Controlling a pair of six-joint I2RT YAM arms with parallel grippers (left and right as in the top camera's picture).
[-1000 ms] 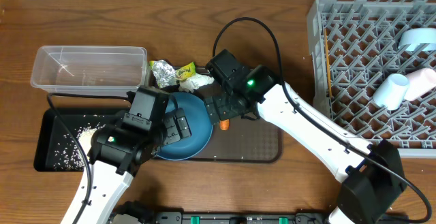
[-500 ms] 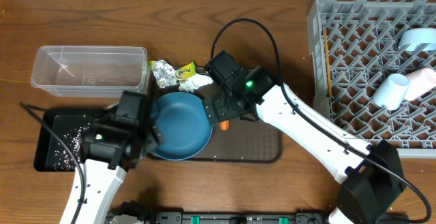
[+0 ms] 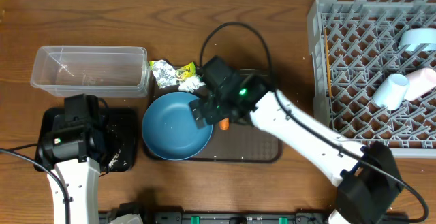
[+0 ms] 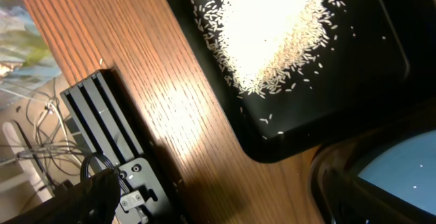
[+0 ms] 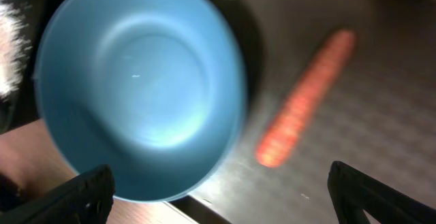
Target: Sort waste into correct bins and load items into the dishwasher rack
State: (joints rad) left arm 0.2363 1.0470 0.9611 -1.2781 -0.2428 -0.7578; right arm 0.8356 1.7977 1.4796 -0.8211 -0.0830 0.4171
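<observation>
The large dark-blue bowl (image 3: 176, 125) (image 5: 139, 88) sits empty on the left end of the brown serving tray (image 3: 255, 146). My right gripper (image 3: 201, 114) (image 5: 228, 197) hangs open over the bowl's right rim, with the orange carrot (image 3: 223, 123) (image 5: 306, 125) lying just to its right. My left gripper (image 3: 109, 149) (image 4: 218, 210) is open and empty above the black tray (image 3: 126, 125) (image 4: 354, 101), which holds a heap of rice (image 4: 272, 33). The wrapper (image 3: 163, 71) and tissue (image 3: 193, 82) lie behind the bowl.
The clear tub (image 3: 88, 67) stands at the back left. The grey rack (image 3: 354, 20) at the right holds a white cup (image 3: 392, 91), a light-blue bowl (image 3: 417, 40) and chopsticks (image 3: 328, 67). The table's front edge and a black rail (image 4: 109, 135) lie near my left gripper.
My left arm has drawn back to the left, away from the bowl and over the black tray. The bowl now lies flat. My right gripper has shifted left over its rim.
</observation>
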